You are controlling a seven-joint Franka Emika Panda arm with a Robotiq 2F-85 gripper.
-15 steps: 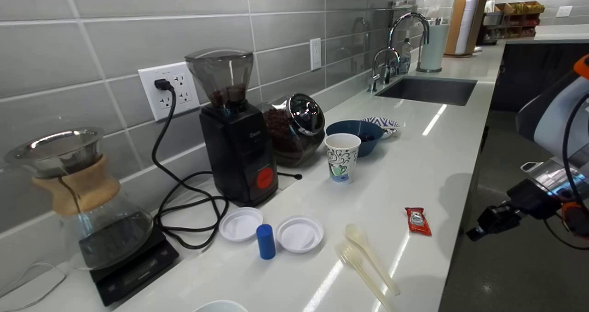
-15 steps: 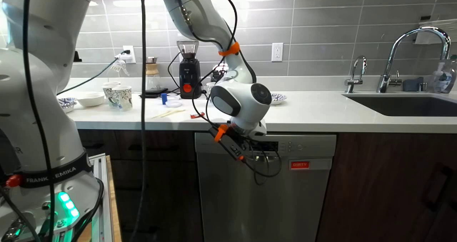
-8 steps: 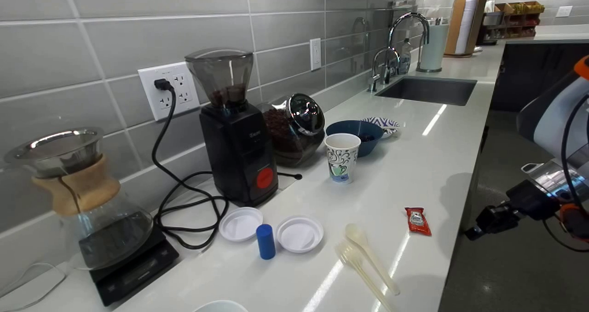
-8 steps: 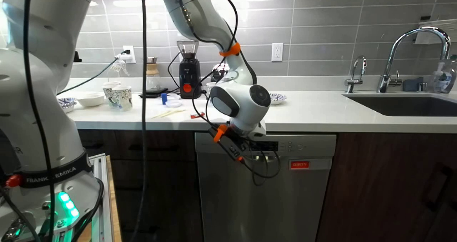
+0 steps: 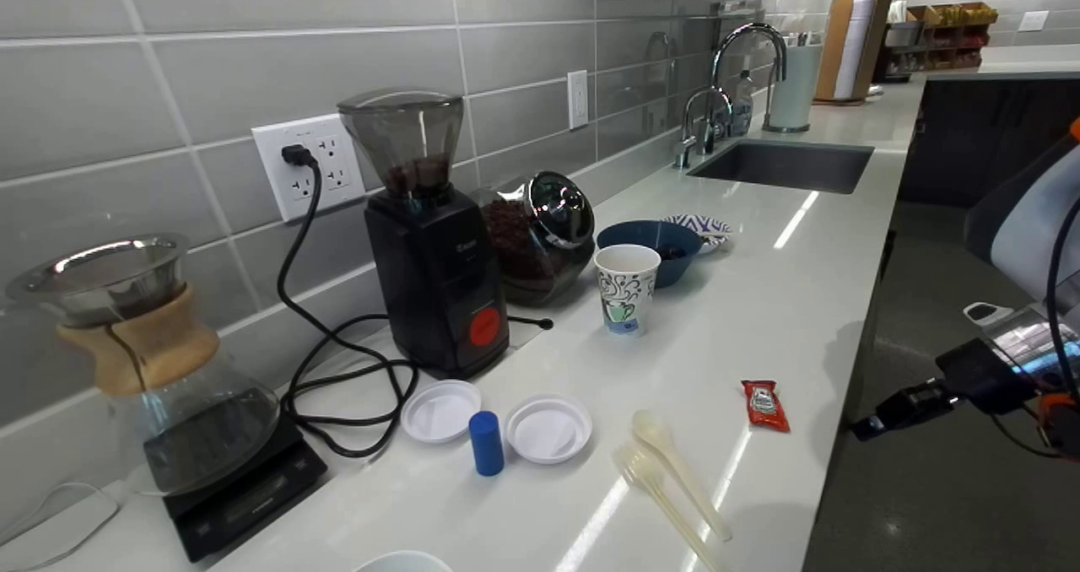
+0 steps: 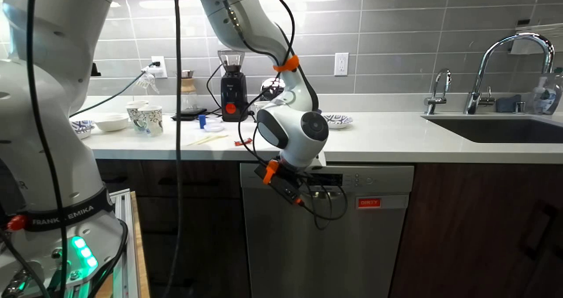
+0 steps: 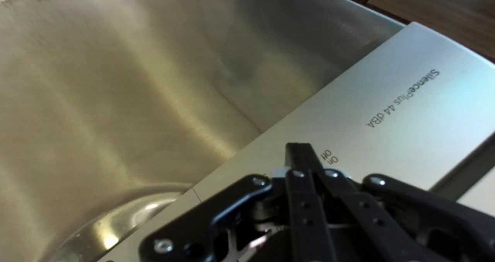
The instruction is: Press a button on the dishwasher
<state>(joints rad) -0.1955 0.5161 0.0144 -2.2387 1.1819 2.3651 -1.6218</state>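
In an exterior view, the arm (image 5: pixel 1038 234) at the right edge has shifted a little further right, and the hand (image 5: pixel 869 426) shows a slimmer outline than before, its fingers (image 5: pixel 913 404) drawn together. In an exterior view, the wrist joint (image 6: pixel 292 135) near the centre has sunk slightly down and left, the orange strap (image 6: pixel 286 63) above has edged right, and more of the patterned bowl (image 6: pixel 338 121) shows beside it.

The Panda arm (image 6: pixel 257 19) is pale grey-white with a round dark joint cap (image 6: pixel 314 125), orange straps (image 6: pixel 286 64) and looping black cables (image 6: pixel 293 24). Lower left in an exterior view, green lights (image 6: pixel 85 252) glow beneath a black band (image 6: pixel 82 216) lettered EMIKA. The black jaws carry small silver screws (image 7: pixel 163 246).
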